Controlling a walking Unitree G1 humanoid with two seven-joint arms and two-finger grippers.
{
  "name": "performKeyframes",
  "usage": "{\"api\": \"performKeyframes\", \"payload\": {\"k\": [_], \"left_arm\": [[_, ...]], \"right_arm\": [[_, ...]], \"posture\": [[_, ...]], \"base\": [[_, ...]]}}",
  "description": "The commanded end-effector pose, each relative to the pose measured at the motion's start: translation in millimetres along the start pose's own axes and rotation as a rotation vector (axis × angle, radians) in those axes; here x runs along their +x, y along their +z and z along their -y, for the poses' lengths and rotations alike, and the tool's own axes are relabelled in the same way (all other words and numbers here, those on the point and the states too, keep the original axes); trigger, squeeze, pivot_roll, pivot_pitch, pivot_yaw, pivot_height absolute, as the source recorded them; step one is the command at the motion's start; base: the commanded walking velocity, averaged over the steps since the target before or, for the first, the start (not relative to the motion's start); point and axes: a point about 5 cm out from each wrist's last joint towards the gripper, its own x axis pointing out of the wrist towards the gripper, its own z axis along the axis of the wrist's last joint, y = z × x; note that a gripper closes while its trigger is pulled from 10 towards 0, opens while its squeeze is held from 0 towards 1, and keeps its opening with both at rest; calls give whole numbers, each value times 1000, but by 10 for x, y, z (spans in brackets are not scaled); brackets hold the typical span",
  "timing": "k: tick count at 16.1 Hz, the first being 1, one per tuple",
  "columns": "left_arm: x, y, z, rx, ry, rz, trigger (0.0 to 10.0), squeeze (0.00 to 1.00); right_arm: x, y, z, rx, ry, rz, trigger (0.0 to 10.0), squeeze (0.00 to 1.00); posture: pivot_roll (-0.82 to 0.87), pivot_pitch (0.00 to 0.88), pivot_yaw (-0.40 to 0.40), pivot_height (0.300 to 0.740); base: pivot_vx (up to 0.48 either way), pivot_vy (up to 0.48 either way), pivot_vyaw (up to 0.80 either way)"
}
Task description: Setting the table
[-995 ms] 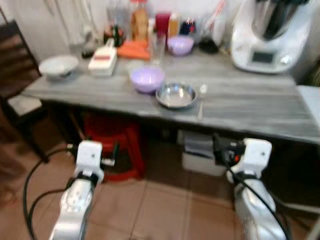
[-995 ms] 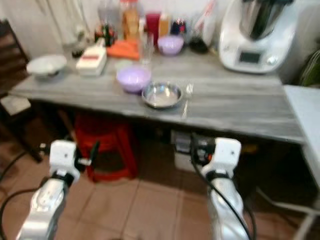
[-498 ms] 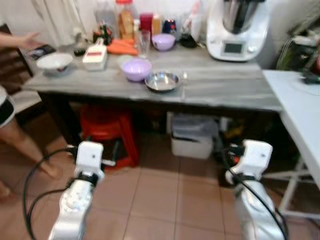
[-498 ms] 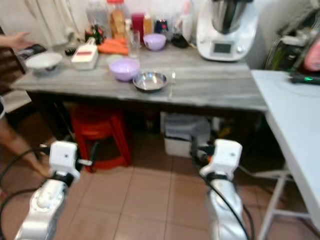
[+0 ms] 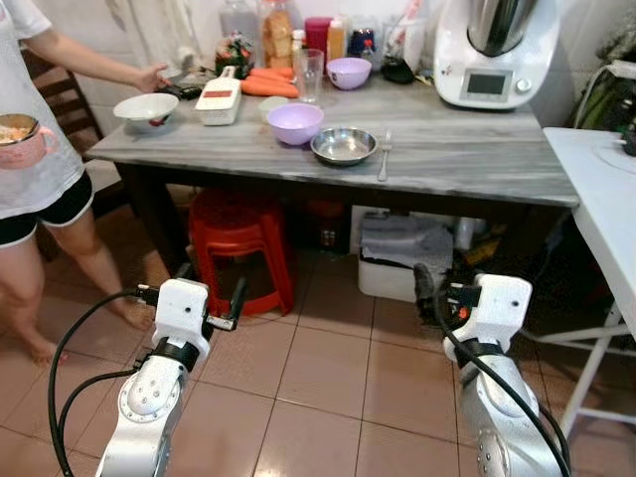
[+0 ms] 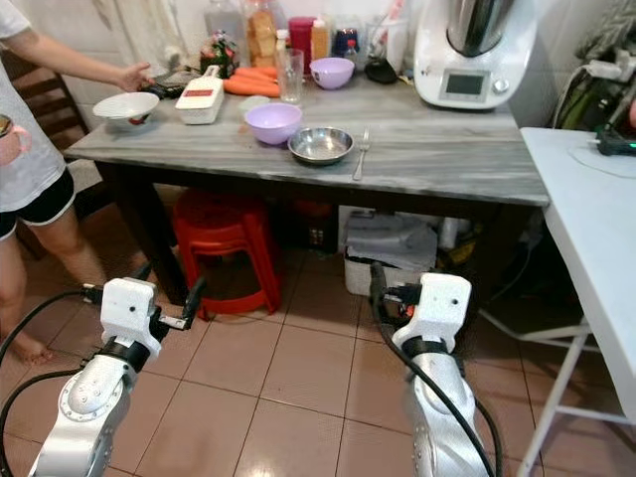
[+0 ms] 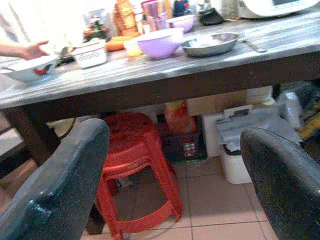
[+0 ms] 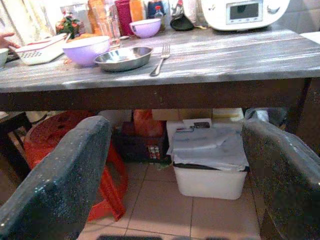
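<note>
On the grey wooden table (image 5: 477, 169) stand a steel bowl (image 5: 343, 145), a purple bowl (image 5: 295, 122) and a fork (image 5: 384, 157) near the front edge. A white bowl (image 5: 145, 107) sits at the table's left end. Both arms are held above table height over the tiled floor, well short of the table. My left gripper (image 5: 212, 290) is open, its fingers (image 7: 60, 190) wide apart with nothing between them. My right gripper (image 5: 429, 290) is open too, its fingers (image 8: 60, 180) spread and empty.
A person (image 5: 35, 129) stands at the left holding a pink mug, one hand on the table's far left. A red stool (image 5: 238, 238) and a white bin (image 5: 402, 263) sit under the table. A white table (image 5: 606, 189) is on the right. Bottles, a glass (image 5: 308, 75) and a kitchen machine (image 5: 494, 50) line the back.
The camera has drawn back from the table and steadied, so the picture is sharp. The person has come further into view at the left. Both arms hold the same pose.
</note>
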Motion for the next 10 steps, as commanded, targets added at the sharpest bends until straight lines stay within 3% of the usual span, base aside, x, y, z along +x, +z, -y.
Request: {"api": "performKeyframes", "payload": {"k": [1, 10], "left_arm": [[15, 37, -1, 4, -7, 12, 10000, 0], [24, 46, -7, 8, -12, 14, 10000, 0]], "right_arm": [[7, 30, 14, 0, -5, 11, 10000, 0], [22, 31, 3, 8, 0, 12, 10000, 0]], "posture": [[31, 0, 35, 740], [36, 0, 34, 740]], "base": [[0, -277, 0], [0, -343, 0]]}}
